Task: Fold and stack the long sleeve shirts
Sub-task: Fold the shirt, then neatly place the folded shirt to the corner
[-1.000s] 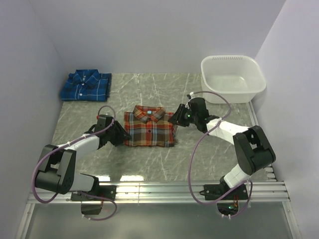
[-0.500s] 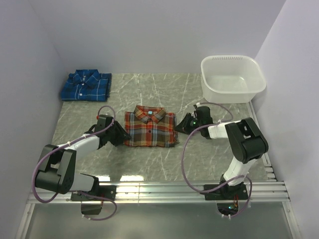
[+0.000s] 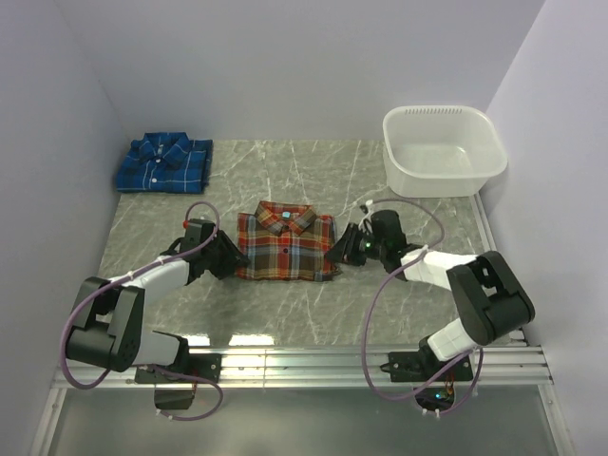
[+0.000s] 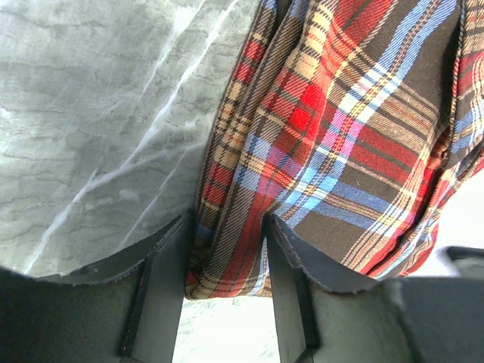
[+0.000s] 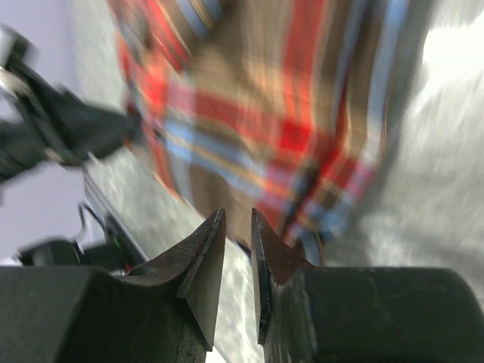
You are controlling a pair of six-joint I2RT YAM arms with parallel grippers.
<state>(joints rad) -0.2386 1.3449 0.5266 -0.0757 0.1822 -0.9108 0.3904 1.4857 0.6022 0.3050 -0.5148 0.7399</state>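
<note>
The red-orange plaid shirt (image 3: 285, 245) lies folded, collar up, in the middle of the table. The blue plaid shirt (image 3: 163, 163) lies folded at the far left. My left gripper (image 3: 229, 258) is at the red shirt's near left edge. In the left wrist view (image 4: 228, 219) its jaws are part open around a fold of that shirt (image 4: 340, 113). My right gripper (image 3: 340, 250) is low at the shirt's right edge. In the blurred right wrist view (image 5: 237, 213) its jaws stand almost together with nothing between them, and the shirt (image 5: 287, 113) is just beyond the tips.
A white plastic tub (image 3: 444, 150) stands at the far right. The table is grey marble (image 3: 285, 180) with a metal rail along its near edge (image 3: 304, 361). Walls close in the left, back and right sides.
My right gripper has moved from beside the shirt's collar toward me, down along its right edge. The left gripper and both shirts have stayed put.
</note>
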